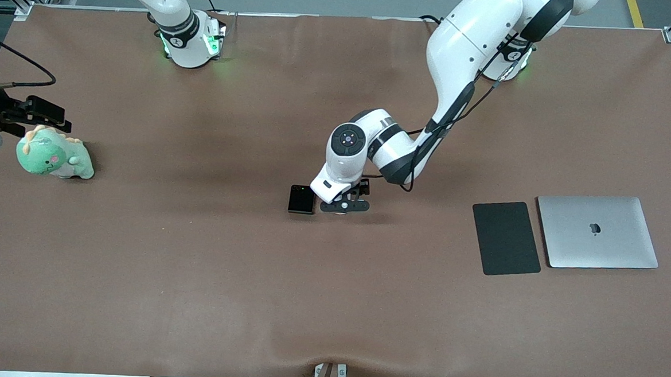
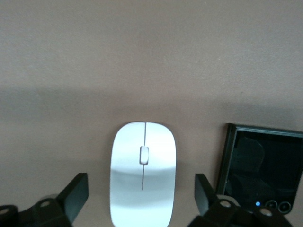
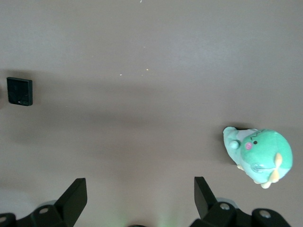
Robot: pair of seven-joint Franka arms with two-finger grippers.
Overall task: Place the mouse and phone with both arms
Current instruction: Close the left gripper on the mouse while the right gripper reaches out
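Even overhead light; soft shadows, glare on the mouse [image 2: 143,174] (slightly blurred).

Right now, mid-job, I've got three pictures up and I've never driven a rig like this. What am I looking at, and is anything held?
Two white robot arms are bolted along one edge of a brown table. The wide picture comes from a high camera facing them.

The other two pictures come from cameras on each arm's wrist, looking down past the fingers.

The left gripper is low over the table's middle, open, its fingers on either side of the white mouse but not touching it. The black phone lies flat right beside the mouse.

The right gripper is open, high over bare table, moving slowly; a green plush dinosaur sits at the right arm's end of the table.

Toward the left arm's end lie a dark pad and a closed silver laptop, side by side.

Nothing is held.
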